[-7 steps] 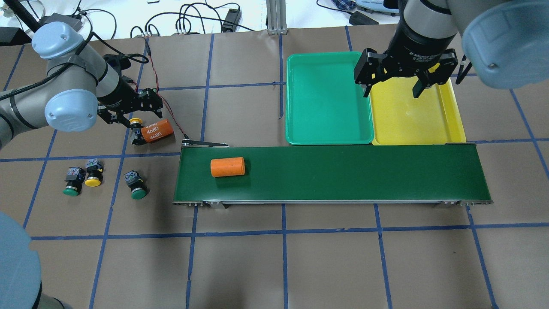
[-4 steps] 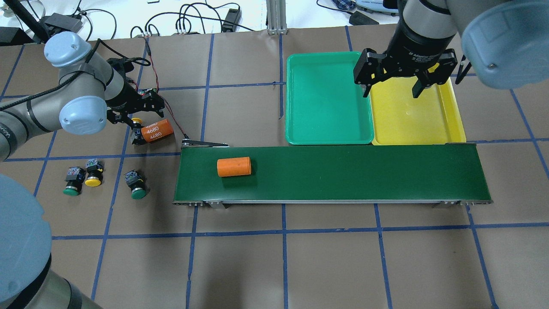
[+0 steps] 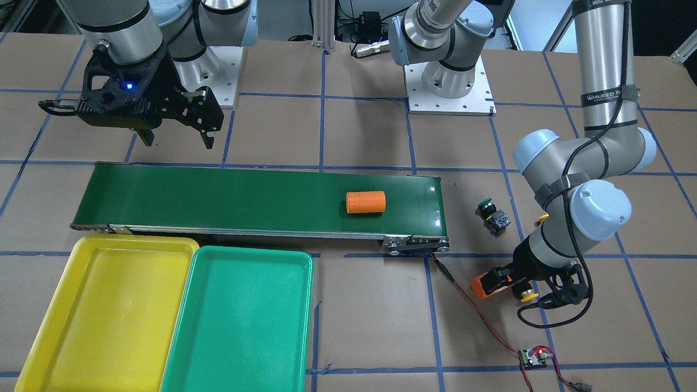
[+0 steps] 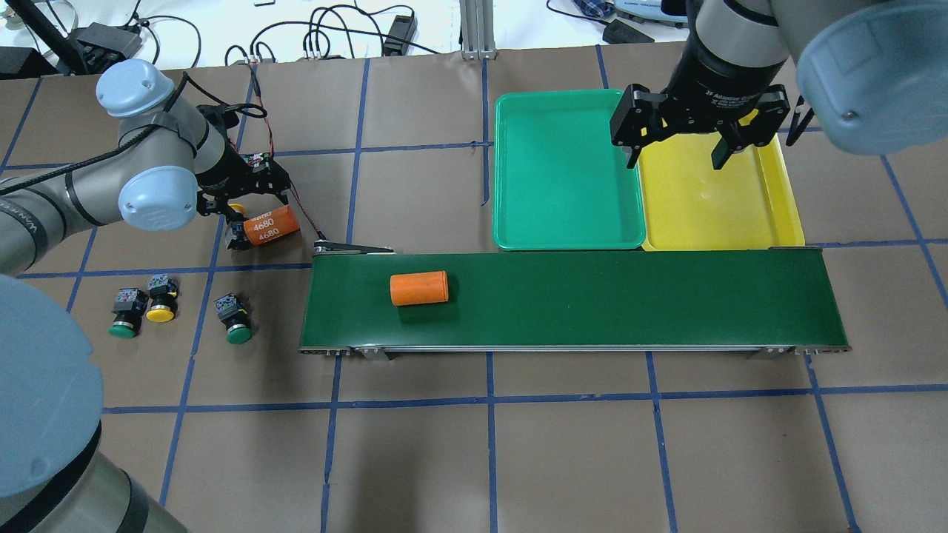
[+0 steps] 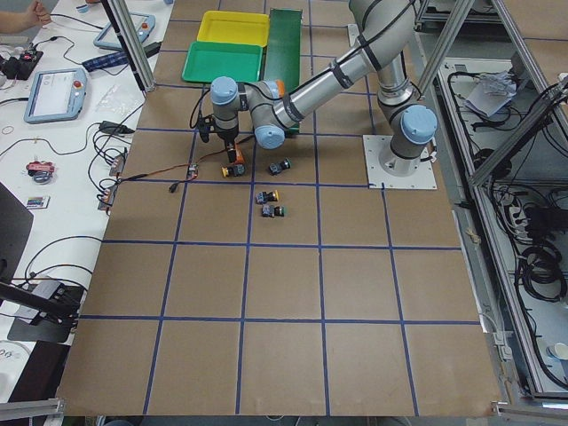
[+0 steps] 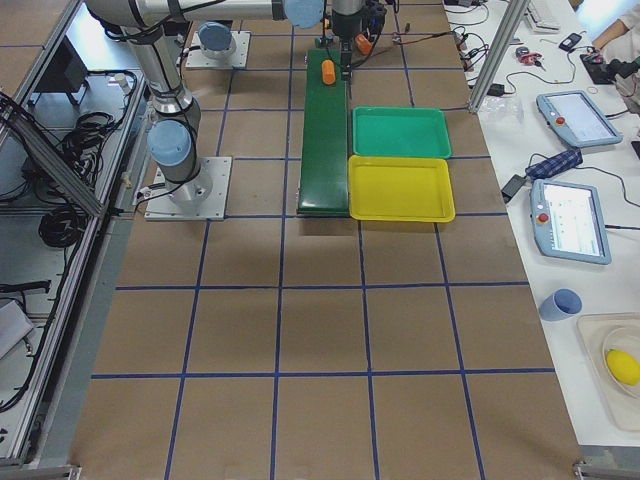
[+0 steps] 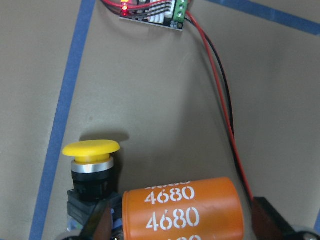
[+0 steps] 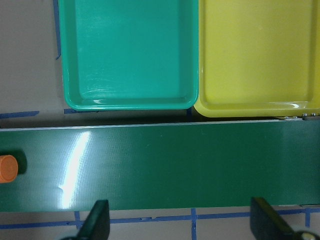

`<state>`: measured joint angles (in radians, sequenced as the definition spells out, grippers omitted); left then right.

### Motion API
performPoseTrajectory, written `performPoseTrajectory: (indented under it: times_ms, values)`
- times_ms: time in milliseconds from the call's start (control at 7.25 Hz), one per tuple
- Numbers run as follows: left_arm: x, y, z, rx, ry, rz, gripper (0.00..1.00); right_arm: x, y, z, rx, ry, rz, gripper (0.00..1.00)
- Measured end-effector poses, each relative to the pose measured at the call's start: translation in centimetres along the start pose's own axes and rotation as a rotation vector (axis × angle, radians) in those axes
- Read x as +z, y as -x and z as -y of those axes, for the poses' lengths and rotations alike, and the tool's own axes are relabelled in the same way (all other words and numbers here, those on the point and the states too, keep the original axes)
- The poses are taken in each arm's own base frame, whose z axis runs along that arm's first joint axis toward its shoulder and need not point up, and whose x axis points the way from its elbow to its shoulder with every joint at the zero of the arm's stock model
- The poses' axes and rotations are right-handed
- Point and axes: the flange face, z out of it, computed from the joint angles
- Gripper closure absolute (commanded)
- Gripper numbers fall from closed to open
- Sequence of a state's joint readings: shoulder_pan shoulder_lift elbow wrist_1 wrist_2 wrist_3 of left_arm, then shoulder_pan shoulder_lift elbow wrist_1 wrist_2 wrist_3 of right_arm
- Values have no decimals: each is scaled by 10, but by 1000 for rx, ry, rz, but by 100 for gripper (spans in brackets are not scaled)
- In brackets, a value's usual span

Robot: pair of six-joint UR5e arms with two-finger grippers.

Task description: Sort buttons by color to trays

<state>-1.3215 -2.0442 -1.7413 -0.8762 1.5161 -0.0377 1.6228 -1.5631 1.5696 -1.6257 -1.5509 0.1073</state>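
My left gripper [image 4: 253, 206] is open and low over the table, its fingers [image 7: 100, 222] straddling the orange cylinder marked 4680 [image 7: 182, 212]. A yellow button [image 7: 91, 150] stands against that cylinder, just outside the left finger. Three more buttons lie nearer me on the table: a green one [image 4: 122, 311], a yellow one [image 4: 161, 298] and a green one [image 4: 235, 320]. The green tray [image 4: 566, 170] and the yellow tray [image 4: 718, 196] sit side by side beyond the belt, with nothing in them. My right gripper [image 4: 678, 144] hangs open over the belt, holding nothing.
A long dark-green conveyor belt [image 4: 592, 296] runs in front of the trays and carries a plain orange cylinder [image 4: 419, 288] near its left end. A small circuit board [image 7: 150, 12] with red and black wires lies just beyond my left gripper.
The plain orange cylinder has travelled to the right along the belt. My left arm has lowered its gripper over the 4680 cylinder. The right gripper has not moved.
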Motion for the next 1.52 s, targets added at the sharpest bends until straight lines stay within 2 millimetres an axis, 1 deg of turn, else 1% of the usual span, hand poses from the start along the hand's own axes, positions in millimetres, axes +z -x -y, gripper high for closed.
performPoseTrajectory:
  times_ms: [552,828,1103,1517]
  values:
    - [3,-1,-4,-64,32,24,0,1,0,0,0,2,0,0]
    - [5,-6,-5,-104,37,21,0,1,0,0,0,3,-1,0]
    - [5,-13,-8,-104,40,25,0,1,0,0,1,3,0,0]
    - [8,-9,-8,-92,41,65,0,1,0,0,0,4,0,0]
